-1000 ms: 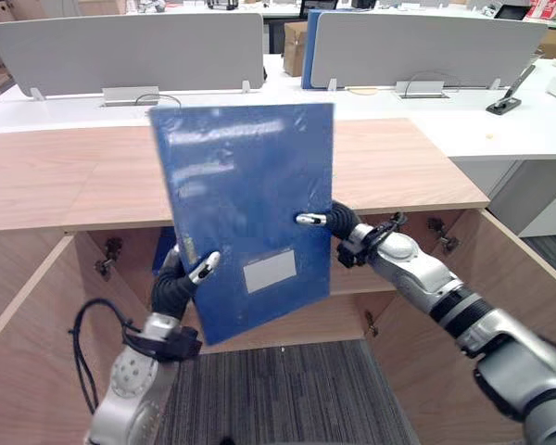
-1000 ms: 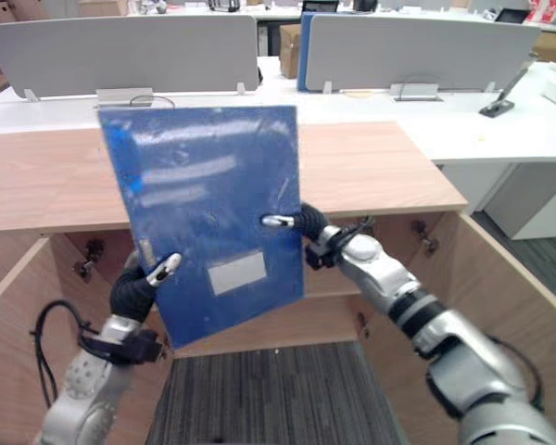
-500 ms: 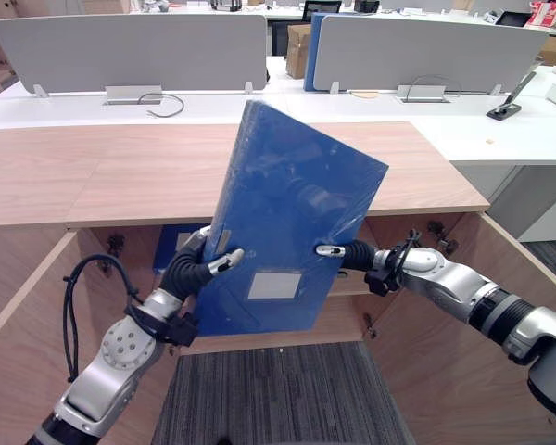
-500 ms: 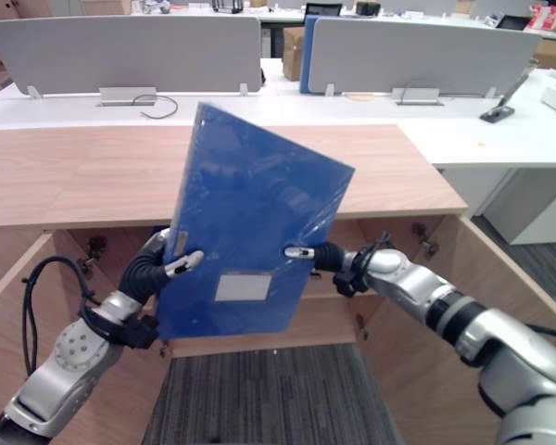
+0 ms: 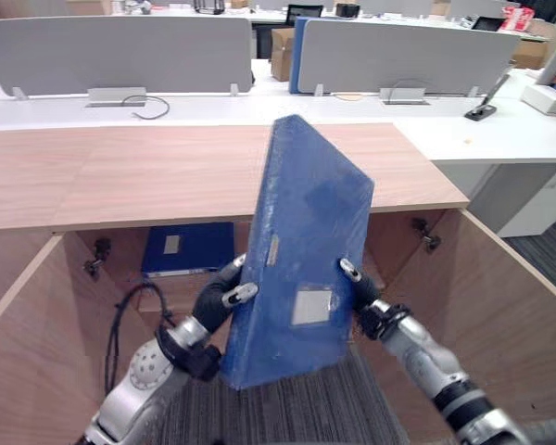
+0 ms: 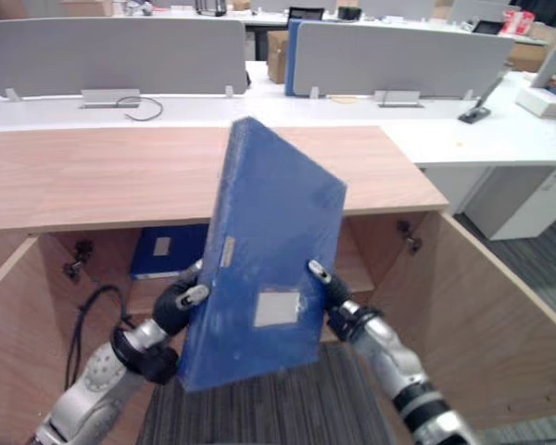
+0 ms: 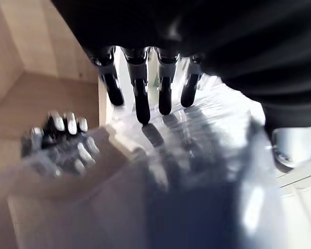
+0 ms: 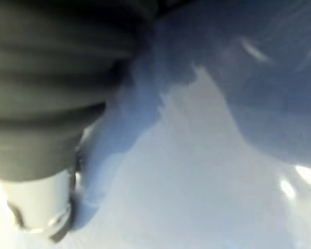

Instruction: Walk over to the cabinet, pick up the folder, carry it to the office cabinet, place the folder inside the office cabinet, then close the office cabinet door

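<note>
I hold a blue folder point(image 5: 306, 241) upright and tilted in front of the open office cabinet point(image 5: 167, 171), its white label point(image 5: 311, 305) facing me. My left hand point(image 5: 215, 302) is at the folder's lower left edge, thumb on the front face. Its fingers point(image 7: 141, 98) lie straight along the folder's glossy surface point(image 7: 207, 135). My right hand point(image 5: 367, 298) grips the lower right edge, thumb hooked over the front and fingers hidden behind. The folder's blue cover point(image 8: 212, 129) sits close against that hand.
A second blue folder point(image 5: 187, 248) lies flat on the shelf inside the cabinet. The cabinet doors stand open at the left point(image 5: 18, 362) and the right point(image 5: 505, 315). Behind the wooden top is a white desk point(image 5: 500, 134) with grey dividers point(image 5: 120, 51). Grey carpet point(image 5: 352, 417) lies below.
The folder has swung to a narrower, more edge-on tilt and come down. My right hand has dropped lower and both hands have come nearer to me, and my left hand's fingers have straightened. The camera has shifted too.
</note>
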{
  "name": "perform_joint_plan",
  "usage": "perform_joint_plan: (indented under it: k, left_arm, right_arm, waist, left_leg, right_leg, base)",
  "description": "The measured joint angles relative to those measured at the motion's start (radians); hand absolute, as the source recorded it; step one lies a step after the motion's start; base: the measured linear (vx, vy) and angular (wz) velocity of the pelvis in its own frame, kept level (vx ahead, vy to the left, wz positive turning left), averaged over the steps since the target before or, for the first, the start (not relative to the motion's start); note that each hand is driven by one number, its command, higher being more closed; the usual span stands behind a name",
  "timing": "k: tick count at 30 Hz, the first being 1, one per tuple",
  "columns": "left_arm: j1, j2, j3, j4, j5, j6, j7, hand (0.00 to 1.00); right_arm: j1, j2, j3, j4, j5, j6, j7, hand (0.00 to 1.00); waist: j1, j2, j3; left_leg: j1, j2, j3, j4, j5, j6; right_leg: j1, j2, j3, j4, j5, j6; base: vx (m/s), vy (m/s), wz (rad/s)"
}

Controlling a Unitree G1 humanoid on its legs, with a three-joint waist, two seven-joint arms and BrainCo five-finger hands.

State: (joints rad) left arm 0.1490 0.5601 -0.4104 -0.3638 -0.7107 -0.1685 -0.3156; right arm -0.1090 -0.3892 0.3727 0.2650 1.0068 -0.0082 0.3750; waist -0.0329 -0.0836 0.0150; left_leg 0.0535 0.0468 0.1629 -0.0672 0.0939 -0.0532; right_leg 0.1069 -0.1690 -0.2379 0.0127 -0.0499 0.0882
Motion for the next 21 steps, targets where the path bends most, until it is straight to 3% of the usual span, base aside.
perform_joint_plan:
  k: [4, 7, 10, 14, 16, 21]
  left_arm:
    - [0.031, -0.021, 0.010, 0.178, -0.060, 0.024, -0.094, 0.00]
    - [0.057, -0.069, 0.040, 0.419, -0.071, 0.084, -0.136, 0.00]
    - [0.075, -0.119, 0.080, 0.664, -0.041, 0.134, -0.137, 0.00]
    - [0.082, -0.223, 0.203, 1.044, 0.034, 0.177, -0.105, 0.00]
    - [0.079, -0.282, 0.308, 1.251, 0.092, 0.182, -0.053, 0.00]
    - [0.067, -0.354, 0.515, 1.463, 0.218, 0.176, 0.030, 0.00]
  right_arm:
    - [0.124, 0.043, -0.020, 0.000, 0.004, 0.013, -0.024, 1.00]
    - [0.209, 0.101, -0.108, 0.003, -0.006, 0.012, -0.035, 1.00]
    - [0.250, 0.172, -0.190, 0.003, 0.028, 0.002, -0.037, 1.00]
    - [0.285, 0.270, -0.249, 0.017, 0.081, -0.029, -0.064, 1.00]
    - [0.307, 0.306, -0.263, 0.067, 0.081, -0.029, -0.076, 1.00]
    - [0.361, 0.347, -0.276, 0.160, 0.080, -0.024, -0.105, 1.00]
  waist:
    - [-0.007, -0.001, -0.016]
    - [-0.032, 0.004, -0.024]
    - [-0.039, 0.004, -0.025]
    - [-0.049, 0.004, -0.025]
    - [-0.053, 0.009, -0.024]
    - [-0.054, 0.014, -0.018]
  left_leg:
    - [0.003, 0.011, 0.017, -0.007, 0.001, -0.001]
    - [0.003, 0.013, 0.019, -0.010, 0.001, -0.002]
    - [0.003, 0.016, 0.047, -0.014, 0.000, -0.004]
    - [0.008, 0.016, 0.086, -0.015, -0.008, -0.014]
    - [0.028, 0.015, 0.108, -0.018, -0.023, -0.028]
    - [0.053, 0.013, 0.130, -0.018, -0.042, -0.029]
  right_leg:
    - [-0.011, 0.010, 0.022, -0.006, 0.005, -0.001]
    - [-0.015, 0.015, 0.029, -0.009, 0.011, -0.001]
    - [-0.034, 0.020, 0.063, -0.017, 0.025, -0.002]
    - [-0.052, 0.021, 0.115, -0.041, 0.050, 0.000]
    - [-0.051, 0.021, 0.142, -0.042, 0.054, 0.003]
    - [-0.052, 0.024, 0.187, -0.044, 0.062, 0.006]
  base:
    - [-0.01, 0.000, -0.17]
    - [0.00, -0.003, -0.10]
    - [-0.03, 0.020, -0.32]
    - [-0.04, 0.037, -0.40]
    - [-0.03, 0.037, -0.37]
    - [-0.02, 0.021, -0.30]
